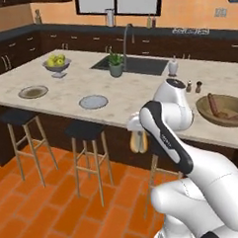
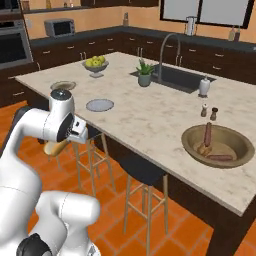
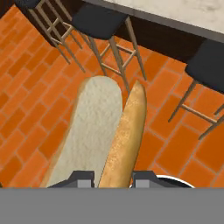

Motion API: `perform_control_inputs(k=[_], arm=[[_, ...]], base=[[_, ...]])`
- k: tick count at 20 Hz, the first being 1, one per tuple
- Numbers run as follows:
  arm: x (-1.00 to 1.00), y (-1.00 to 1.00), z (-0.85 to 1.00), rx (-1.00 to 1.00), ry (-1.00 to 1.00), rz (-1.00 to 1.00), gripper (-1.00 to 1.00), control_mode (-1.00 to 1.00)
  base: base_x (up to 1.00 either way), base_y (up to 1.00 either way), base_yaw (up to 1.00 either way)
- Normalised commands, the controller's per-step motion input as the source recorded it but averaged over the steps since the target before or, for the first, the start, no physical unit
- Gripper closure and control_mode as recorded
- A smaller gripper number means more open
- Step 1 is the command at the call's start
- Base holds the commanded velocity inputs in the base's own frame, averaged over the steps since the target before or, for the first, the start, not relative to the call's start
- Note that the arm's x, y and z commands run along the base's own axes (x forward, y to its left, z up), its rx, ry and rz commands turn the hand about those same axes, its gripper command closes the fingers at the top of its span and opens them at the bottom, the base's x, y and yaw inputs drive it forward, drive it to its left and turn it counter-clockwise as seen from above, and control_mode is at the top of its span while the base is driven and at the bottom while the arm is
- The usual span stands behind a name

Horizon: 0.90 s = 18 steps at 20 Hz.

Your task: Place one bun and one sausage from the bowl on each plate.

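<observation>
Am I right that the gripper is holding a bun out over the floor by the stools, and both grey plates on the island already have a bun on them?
Not quite. The gripper does hold a bun above the brick floor near the stools, but both grey plates carry no bun yet, as the left base view shows.

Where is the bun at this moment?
The gripper holds the bun off the counter's near edge, above the orange floor beside the stools, left of the bowl.
</observation>
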Motion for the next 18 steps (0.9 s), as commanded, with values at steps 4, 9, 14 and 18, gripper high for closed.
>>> perform_control_inputs(k=[4, 9, 14, 18], arm=[[0.0, 0.0, 0.0, 0.0, 0.0, 0.0, 1.0, 1.0], [0.0, 0.0, 0.0, 0.0, 0.0, 0.0, 1.0, 1.0], [0.0, 0.0, 0.0, 0.0, 0.0, 0.0, 1.0, 1.0], [0.0, 0.0, 0.0, 0.0, 0.0, 0.0, 1.0, 1.0]], base=[[0.55, 1.0, -0.34], [0.65, 1.0, -0.34], [0.48, 1.0, -0.28], [0.74, 1.0, -0.25]])
